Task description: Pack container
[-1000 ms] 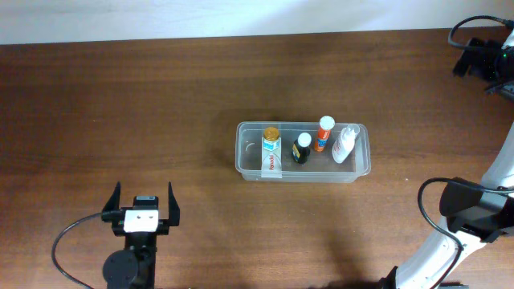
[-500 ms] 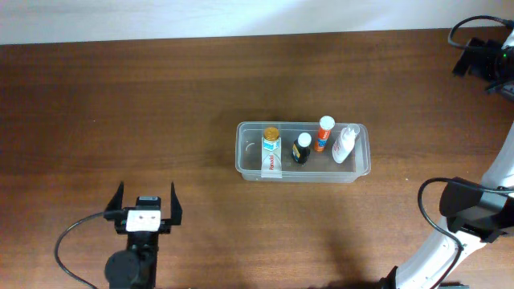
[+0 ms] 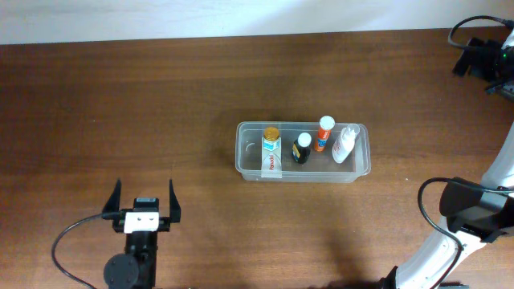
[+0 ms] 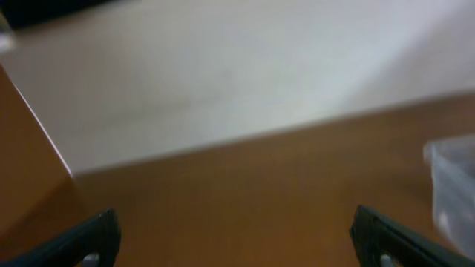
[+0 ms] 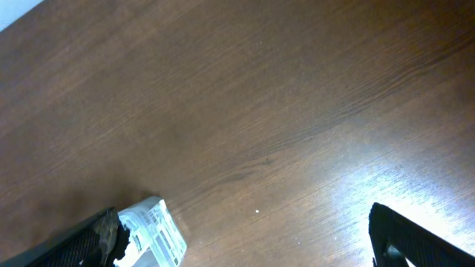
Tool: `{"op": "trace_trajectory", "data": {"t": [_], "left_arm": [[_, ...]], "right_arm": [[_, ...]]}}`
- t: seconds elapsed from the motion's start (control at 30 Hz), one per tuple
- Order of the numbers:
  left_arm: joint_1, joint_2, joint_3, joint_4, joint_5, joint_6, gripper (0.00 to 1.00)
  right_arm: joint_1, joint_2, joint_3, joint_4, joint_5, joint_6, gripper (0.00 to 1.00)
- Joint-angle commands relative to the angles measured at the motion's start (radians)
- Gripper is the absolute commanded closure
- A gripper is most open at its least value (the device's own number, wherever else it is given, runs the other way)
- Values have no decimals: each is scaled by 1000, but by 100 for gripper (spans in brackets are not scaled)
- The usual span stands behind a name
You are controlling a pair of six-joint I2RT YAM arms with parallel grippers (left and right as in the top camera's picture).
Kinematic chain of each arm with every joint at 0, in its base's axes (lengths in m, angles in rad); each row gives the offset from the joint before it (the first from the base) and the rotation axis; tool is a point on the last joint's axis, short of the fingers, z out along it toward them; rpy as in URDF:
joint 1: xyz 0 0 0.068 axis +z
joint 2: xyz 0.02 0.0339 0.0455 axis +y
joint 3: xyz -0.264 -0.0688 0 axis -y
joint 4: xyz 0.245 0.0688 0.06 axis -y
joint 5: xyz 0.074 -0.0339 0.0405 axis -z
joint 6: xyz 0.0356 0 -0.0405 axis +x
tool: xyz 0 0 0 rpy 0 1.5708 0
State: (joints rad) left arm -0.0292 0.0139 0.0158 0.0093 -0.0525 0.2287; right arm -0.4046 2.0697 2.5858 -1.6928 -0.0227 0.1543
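Container point(image 3: 303, 152) sits on the table point(image 3: 161, 96), well ahead and to the right of the left pincer point(image 3: 144, 189), with four small bottles point(image 3: 302, 148) inside. The left pincer and the right pincer point(image 5: 243, 219) are both released, grasping nothing.

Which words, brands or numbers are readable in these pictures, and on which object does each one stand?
None can be read.
White pack in the container: red print, too small to read.
Orange bottle: label too small.
White label in the right wrist view: fine print, blurred.
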Motion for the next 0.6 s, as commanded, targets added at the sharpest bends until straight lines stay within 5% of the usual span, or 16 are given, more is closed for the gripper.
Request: {"op": "trace_trajectory", "data": {"t": [0.0,0.57], "left_arm": [[7,-9,-7,-48,12,12,1],[7,-9,-7,-90,12,12,1]], "right_arm": [[-2,-3,0,-5,6,5,2],[-2,-3,-1,-5,6,5,1]]}}
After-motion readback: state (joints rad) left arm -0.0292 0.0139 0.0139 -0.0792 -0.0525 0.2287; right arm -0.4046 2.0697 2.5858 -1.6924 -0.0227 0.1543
